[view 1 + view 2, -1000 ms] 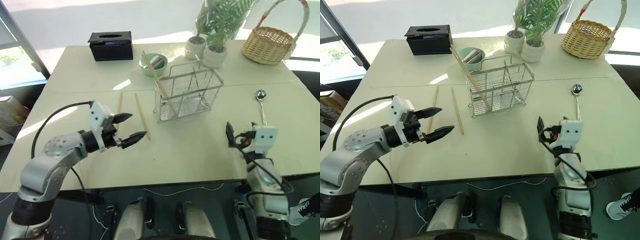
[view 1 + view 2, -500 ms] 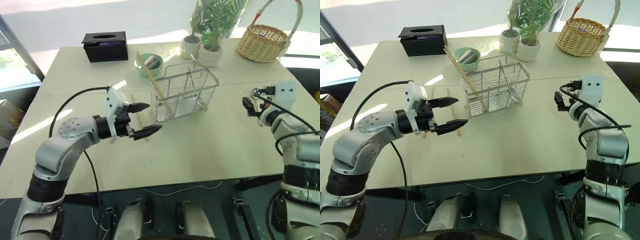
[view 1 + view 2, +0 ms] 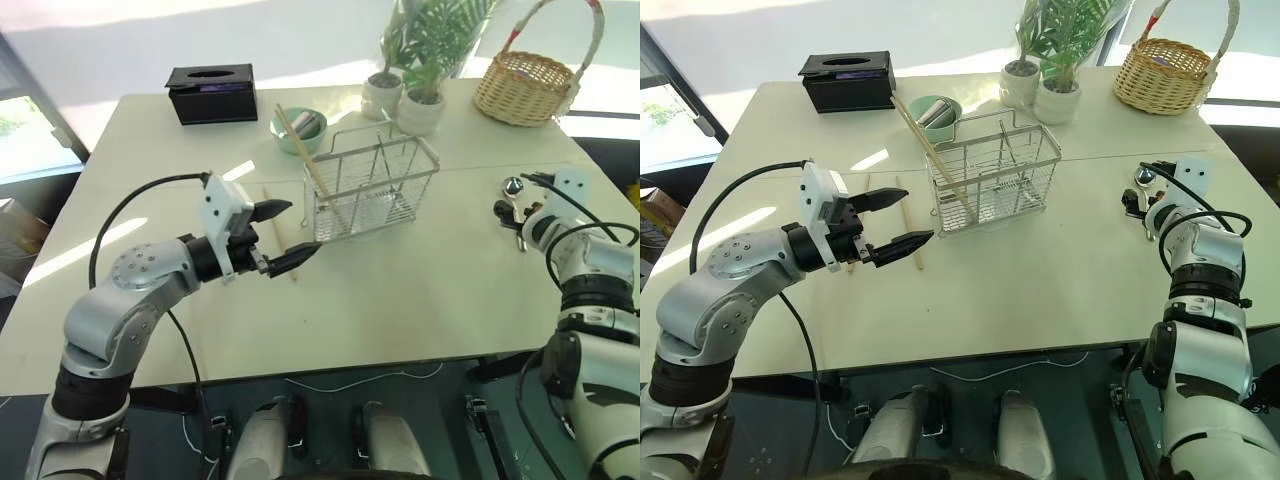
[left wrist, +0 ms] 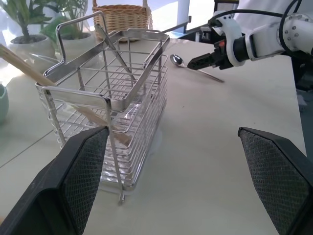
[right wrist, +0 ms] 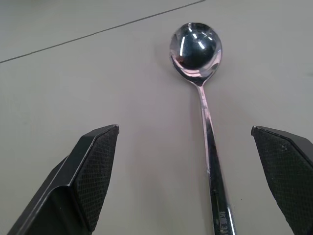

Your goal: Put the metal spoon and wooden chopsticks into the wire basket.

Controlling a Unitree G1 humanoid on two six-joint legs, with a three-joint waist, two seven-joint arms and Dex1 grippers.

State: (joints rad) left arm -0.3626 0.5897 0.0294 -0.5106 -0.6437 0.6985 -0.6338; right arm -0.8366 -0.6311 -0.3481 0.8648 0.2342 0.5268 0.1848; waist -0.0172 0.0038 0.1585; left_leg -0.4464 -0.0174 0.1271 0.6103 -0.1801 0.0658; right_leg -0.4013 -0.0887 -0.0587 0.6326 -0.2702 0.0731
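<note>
Head views: we note a cream counter (image 3: 400,290) carrying the wire basket (image 3: 375,185), one chopstick leaning inside it, two wooden chopsticks (image 3: 902,222) lying flat beside it, and the metal spoon (image 3: 514,188) near the right edge. Left gripper (image 3: 283,236) hovers level, jaws apart, empty.

Left wrist view: basket close ahead.

Right wrist view: right gripper (image 5: 195,186) with jaws apart either side of the spoon's handle, not touching.

head stereo pair looking down over table (image 3: 420,290), left wrist cam near basket (image 4: 112,98), right wrist cam close over spoon (image 5: 198,54), spoon shared
</note>
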